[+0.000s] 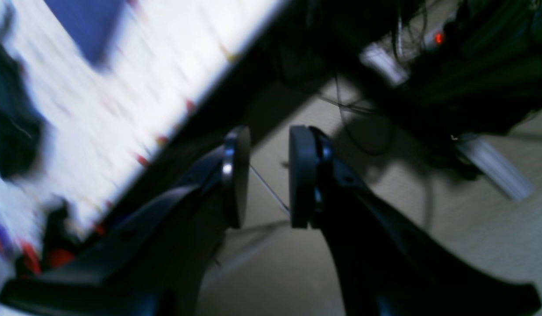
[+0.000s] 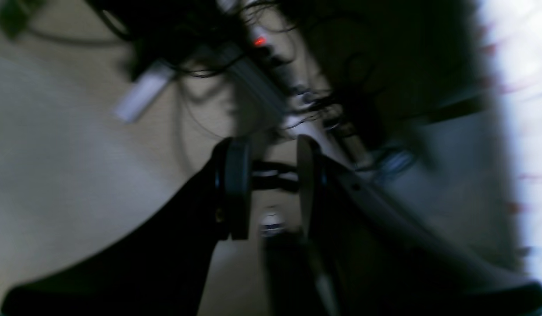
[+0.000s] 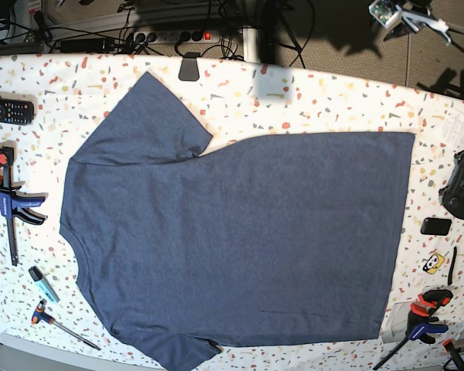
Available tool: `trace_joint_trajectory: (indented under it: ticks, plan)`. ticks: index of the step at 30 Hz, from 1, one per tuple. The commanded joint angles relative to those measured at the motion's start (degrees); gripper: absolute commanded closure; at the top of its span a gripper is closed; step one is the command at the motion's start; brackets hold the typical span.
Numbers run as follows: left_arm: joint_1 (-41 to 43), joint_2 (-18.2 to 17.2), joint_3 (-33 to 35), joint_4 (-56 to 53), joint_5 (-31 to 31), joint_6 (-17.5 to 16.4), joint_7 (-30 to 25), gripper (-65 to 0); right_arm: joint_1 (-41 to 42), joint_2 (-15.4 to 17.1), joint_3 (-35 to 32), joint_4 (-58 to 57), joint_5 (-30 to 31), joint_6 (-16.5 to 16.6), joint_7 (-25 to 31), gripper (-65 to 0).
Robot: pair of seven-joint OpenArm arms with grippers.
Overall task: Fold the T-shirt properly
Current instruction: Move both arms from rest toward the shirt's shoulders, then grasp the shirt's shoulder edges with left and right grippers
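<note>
The T-shirt (image 3: 240, 239) lies spread flat on the tabletop (image 3: 332, 104), plain side up, covering most of the middle of the speckled surface. In the base view its collar end points to that view's left and its hem runs down the right side; one sleeve reaches toward the far edge, the other lies at the near edge. The cloth looks smooth, with no fold in it.

Around it, on the view's left, lie a remote control (image 3: 8, 110) near the far corner, a red and blue clamp (image 3: 11, 205) beside the shoulder, a teal marker (image 3: 42, 284) and a small tool with a red handle (image 3: 50, 318). On the view's right lie a black game controller (image 3: 460, 184), a small black block (image 3: 435, 226), a yellow sticker (image 3: 433, 263) and a second clamp (image 3: 421, 325) at the near corner.

Only the left gripper shows in the base view, at the top right edge. The left wrist camera shows the left tool (image 1: 269, 175) off the edge of the tabletop, over the floor (image 1: 429, 263), its pads apart with nothing between them; a corner of the T-shirt shows blurred at the top left. The right tool (image 2: 271, 188) likewise hangs beside the tabletop, above floor and cables, pads parted and empty. Both wrist views are blurred.
</note>
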Motion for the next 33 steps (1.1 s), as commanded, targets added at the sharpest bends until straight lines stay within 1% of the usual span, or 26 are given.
trace_joint_trajectory:
  ticks: [1,3,4,5,7,9,13,16,19,21,23,24,29,31,33]
  plan:
    - [0.5,-1.1,-0.2,2.6,-0.2,0.4,-0.6,-15.7,-1.0,0.7,0.1,2.5,-0.9,-1.2,-0.4,-17.9]
    - [-0.7,-2.7,-0.2,4.9,-0.2,0.6,-1.1,-15.8,-1.0,1.5,0.1,5.5,-2.6,-4.5,-2.1,-17.9]
    - [-2.0,-3.4,-0.2,5.3,-0.2,0.6,-1.1,-16.1,-1.0,1.8,0.1,6.6,-3.8,-7.5,-2.7,-17.9]
    - [-3.6,-3.8,-0.2,5.3,-0.2,0.6,-1.0,-16.8,-0.9,2.1,0.1,7.3,-4.6,-9.1,-3.1,-17.9]
    - [-7.2,-4.4,-0.2,5.3,-0.1,0.5,0.1,-18.2,0.0,2.4,0.1,7.9,-6.9,-10.6,-3.1,-17.9]
    - [-10.9,-4.5,-0.2,5.3,1.6,0.0,0.4,-18.2,1.5,2.4,0.1,7.9,-7.5,-10.8,-3.1,-18.0]
    - [-17.7,-4.4,2.3,5.2,3.1,-2.9,1.2,-22.7,4.6,2.4,0.1,7.9,-7.5,-10.8,-3.7,-18.0]
    - [-21.0,-4.4,6.9,2.2,7.3,-2.8,1.2,-23.2,7.0,2.4,0.1,7.9,-7.5,-10.8,-4.0,-18.0]
    - [-26.1,-4.4,11.9,-5.4,12.4,-2.6,1.2,-23.2,9.3,2.4,0.1,7.9,-7.5,-10.8,-4.0,-18.0]
    - [-30.3,-4.4,14.7,-11.1,15.2,-1.7,1.6,-23.3,10.7,2.4,0.1,7.9,-7.5,-10.8,-4.0,-18.0]
    - [-34.4,-4.5,16.6,-15.8,15.7,-0.4,3.7,-23.3,11.5,2.4,0.1,7.9,-7.5,-10.8,-4.0,-18.0]
    - [-36.2,-4.5,17.0,-17.8,15.7,-0.4,4.3,-23.2,11.9,2.4,0.1,7.9,-7.5,-10.8,-4.1,-18.0]
    - [-42.9,-4.6,17.3,-26.4,15.6,-0.5,4.1,-23.2,12.2,2.4,0.1,7.9,-7.6,-10.8,-4.8,-18.0]
    - [-43.9,-5.9,17.3,-28.5,15.4,-0.5,4.1,-23.2,12.2,2.4,0.2,7.9,-8.9,-11.4,-5.4,-18.0]
    - [-43.9,-8.3,17.3,-29.5,15.1,-0.4,3.8,-23.2,12.2,2.4,0.2,7.9,-10.1,-13.3,-5.7,-18.0]
